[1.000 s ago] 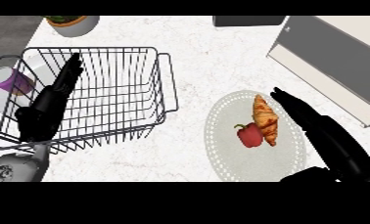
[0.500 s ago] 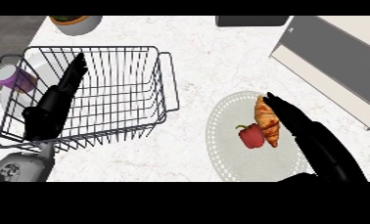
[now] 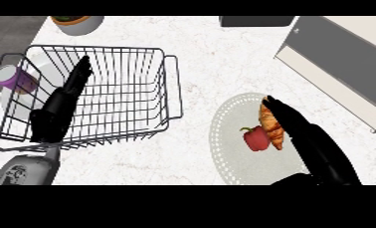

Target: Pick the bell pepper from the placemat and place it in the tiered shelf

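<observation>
Your right hand (image 3: pixel 314 145) comes in from the lower right with its fingers straight and together, closed on nothing, laid along the right flank of the croissant (image 3: pixel 272 125). From this steep angle you cannot be sure whether the fingers touch the pastry or merely hover beside it. Your left hand (image 3: pixel 60 106) is likewise open, fingers straight, pointing up over the left part of the wire shelf (image 3: pixel 163 72) and holding nothing. It is moving right, and the shelf is shifting with it. Around them spreads the pale marbled counter (image 3: pixel 213 48), with a grey cabinet-like block (image 3: pixel 337 57) at the upper right and the wire shelf taking up the left side. It is an open basket of thin rods with nothing from the task in it. Next in size is the round pale placemat (image 3: pixel 228 147), well apart from the shelf, to the right of it. On it lies the croissant, and hard against the croissant's left side sits the red bell pepper (image 3: pixel 255 140), upright with its stem to the upper left. So the croissant lies between your right hand and the pepper. A purple cup (image 3: pixel 18 78) stands at the shelf's far left edge, and a small pot (image 3: pixel 77 23) sits at the upper left. As for progress, you are at the very start: the pepper is not grasped, not lifted, and nothing has been carried across. You have yet to get your fingers round the pepper, past or over the croissant, raise it, cross the counter and set it in the shelf.
</observation>
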`<state>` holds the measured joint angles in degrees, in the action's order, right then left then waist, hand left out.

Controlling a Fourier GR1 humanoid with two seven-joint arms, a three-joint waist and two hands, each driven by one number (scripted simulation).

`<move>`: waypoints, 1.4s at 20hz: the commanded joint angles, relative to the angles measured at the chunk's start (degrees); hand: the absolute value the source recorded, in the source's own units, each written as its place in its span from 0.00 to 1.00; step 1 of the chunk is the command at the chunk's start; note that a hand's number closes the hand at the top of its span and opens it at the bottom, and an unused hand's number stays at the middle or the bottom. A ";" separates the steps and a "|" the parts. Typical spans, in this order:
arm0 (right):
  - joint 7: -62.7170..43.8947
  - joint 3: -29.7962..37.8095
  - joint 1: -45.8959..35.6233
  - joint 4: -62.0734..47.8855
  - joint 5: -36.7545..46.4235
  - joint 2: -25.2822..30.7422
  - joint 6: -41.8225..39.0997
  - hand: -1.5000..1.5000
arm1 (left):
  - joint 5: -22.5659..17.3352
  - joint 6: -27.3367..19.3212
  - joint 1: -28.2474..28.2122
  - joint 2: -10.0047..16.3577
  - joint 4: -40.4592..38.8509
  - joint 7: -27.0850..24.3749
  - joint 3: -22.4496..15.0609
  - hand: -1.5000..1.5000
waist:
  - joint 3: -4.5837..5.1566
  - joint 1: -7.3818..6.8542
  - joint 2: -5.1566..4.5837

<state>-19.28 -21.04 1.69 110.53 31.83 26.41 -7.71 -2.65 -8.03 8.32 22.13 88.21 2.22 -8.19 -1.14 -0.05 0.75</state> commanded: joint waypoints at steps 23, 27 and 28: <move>6.09 -0.43 -1.28 -14.13 10.74 -7.45 3.08 0.00 | 3.43 3.95 -0.07 -10.66 -2.72 0.46 -0.17 0.50 | 1.14 0.14 -0.71; 9.71 1.70 -5.55 -23.29 11.07 -9.64 3.86 0.00 | 7.15 1.30 0.82 -13.52 -2.80 1.17 -1.52 0.50 | 1.12 -0.13 -0.76; 9.22 1.12 -2.08 -20.08 12.08 -9.22 4.75 0.00 | 4.67 4.15 -1.93 -12.33 -1.86 -1.40 0.03 0.50 | 1.14 -0.01 -0.71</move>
<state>-11.59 -20.45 -1.21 92.10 42.70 18.04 -3.95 2.05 -4.60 10.33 12.27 85.77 2.49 -6.45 -0.47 -0.17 0.40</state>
